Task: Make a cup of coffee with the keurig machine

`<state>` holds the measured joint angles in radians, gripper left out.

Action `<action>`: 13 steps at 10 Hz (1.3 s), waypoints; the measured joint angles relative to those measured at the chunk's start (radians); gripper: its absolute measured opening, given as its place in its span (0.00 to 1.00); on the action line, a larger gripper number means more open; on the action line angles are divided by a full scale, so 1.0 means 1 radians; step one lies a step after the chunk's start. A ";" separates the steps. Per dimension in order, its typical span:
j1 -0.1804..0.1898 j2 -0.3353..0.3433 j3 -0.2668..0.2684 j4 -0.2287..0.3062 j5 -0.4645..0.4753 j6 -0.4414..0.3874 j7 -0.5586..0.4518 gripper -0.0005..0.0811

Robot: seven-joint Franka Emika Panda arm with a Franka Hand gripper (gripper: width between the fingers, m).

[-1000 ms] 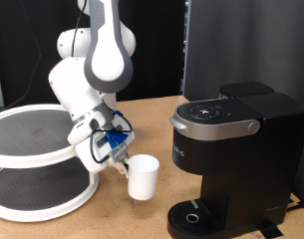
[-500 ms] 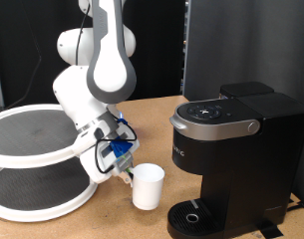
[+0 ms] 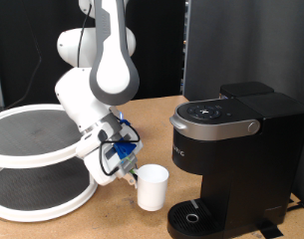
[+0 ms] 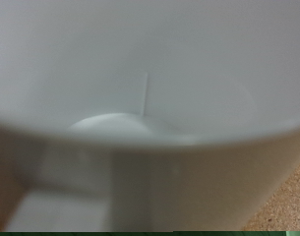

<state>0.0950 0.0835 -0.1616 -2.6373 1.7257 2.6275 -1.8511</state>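
The gripper [image 3: 126, 175] is clamped on the cup [image 3: 152, 186] beside the keurig machine [image 3: 234, 149]; a swing could knock its drip tray [image 3: 196, 216].

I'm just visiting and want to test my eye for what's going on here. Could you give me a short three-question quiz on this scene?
1. True or false: the cup stands on the drip tray of the keurig machine.
2. What fills almost all of the wrist view? A) the two-tier round stand B) the cup's white wall and handle C) the machine's buttons
3. In the exterior view, on which side of the cup is the gripper?

Key
1. False: it is to the exterior view's left of the tray, not on it.
2. B: the cup sits right up against the camera.
3. The exterior view's left, at the cup's handle side, in front of the two-tier round stand.
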 joint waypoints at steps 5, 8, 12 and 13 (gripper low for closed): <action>0.001 0.024 0.039 0.037 0.061 0.000 0.000 0.09; 0.008 0.065 0.071 0.078 0.112 0.003 -0.016 0.09; 0.026 0.096 0.111 0.103 0.205 0.005 -0.079 0.09; 0.031 0.100 0.120 0.107 0.231 0.006 -0.095 0.09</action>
<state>0.1263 0.1838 -0.0412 -2.5305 1.9562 2.6331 -1.9458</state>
